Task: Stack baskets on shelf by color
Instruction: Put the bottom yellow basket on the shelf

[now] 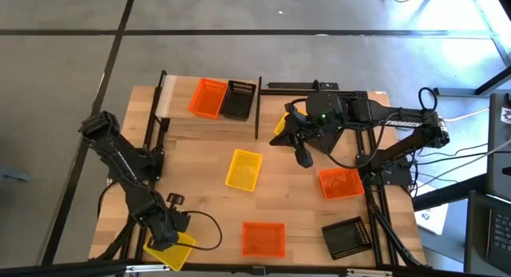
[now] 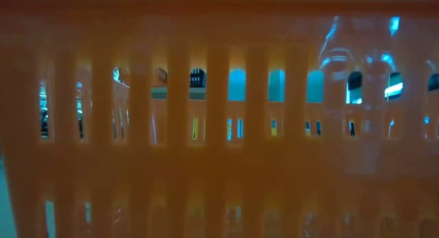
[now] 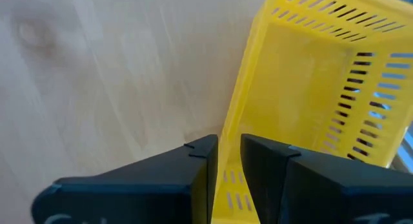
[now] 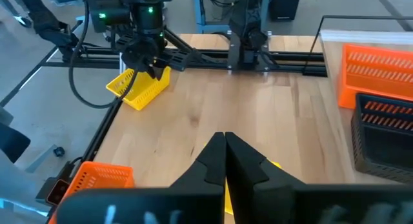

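Orange basket [image 2: 219, 128] blocks low view; left gripper [image 3: 229, 153] straddles yellow basket [image 3: 310, 88] wall; right gripper [image 4: 224, 143] fingers together.

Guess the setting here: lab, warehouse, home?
Probably a robotics lab or test cell. A wooden table framed in black metal rails carries two fixed arms, colored mesh baskets lie laid out as props, and cables run off over a bare grey floor toward stands and equipment.
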`<control>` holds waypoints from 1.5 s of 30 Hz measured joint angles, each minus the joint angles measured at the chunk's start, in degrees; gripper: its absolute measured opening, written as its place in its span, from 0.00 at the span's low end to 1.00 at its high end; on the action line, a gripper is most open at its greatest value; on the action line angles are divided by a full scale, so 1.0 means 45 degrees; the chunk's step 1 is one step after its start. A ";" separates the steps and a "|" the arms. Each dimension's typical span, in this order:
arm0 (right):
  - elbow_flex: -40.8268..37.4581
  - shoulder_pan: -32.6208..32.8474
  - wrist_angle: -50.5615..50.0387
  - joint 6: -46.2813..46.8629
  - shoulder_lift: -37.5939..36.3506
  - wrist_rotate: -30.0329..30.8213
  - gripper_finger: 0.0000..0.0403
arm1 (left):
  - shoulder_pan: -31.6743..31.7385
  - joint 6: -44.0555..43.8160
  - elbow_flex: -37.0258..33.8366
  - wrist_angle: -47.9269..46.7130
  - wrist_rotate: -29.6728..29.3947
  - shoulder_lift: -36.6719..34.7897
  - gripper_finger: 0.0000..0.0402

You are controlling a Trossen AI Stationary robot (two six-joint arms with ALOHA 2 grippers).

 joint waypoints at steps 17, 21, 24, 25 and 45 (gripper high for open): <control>-0.0001 0.0005 -0.0141 -0.0016 -0.0001 0.0000 0.00 | -0.0018 0.0015 0.0000 0.0594 -0.0130 0.1087 0.14; -0.0002 0.0005 -0.0141 -0.0034 -0.0005 0.0000 0.00 | -0.0018 -0.0092 0.0000 0.0597 -0.0130 0.1624 0.14; -0.0005 0.0005 -0.0136 -0.0034 -0.0005 0.0004 0.00 | 0.0025 -0.0074 0.0000 0.0824 -0.0130 0.1851 0.14; -0.0002 0.0005 -0.0136 -0.0019 -0.0005 0.0000 0.00 | 0.0068 -0.0035 0.0000 0.0963 -0.0124 0.1894 0.14; -0.0005 0.0005 -0.0089 -0.0412 -0.0005 0.0021 0.00 | 0.2891 0.0105 0.0519 0.0418 0.3918 -0.0035 0.00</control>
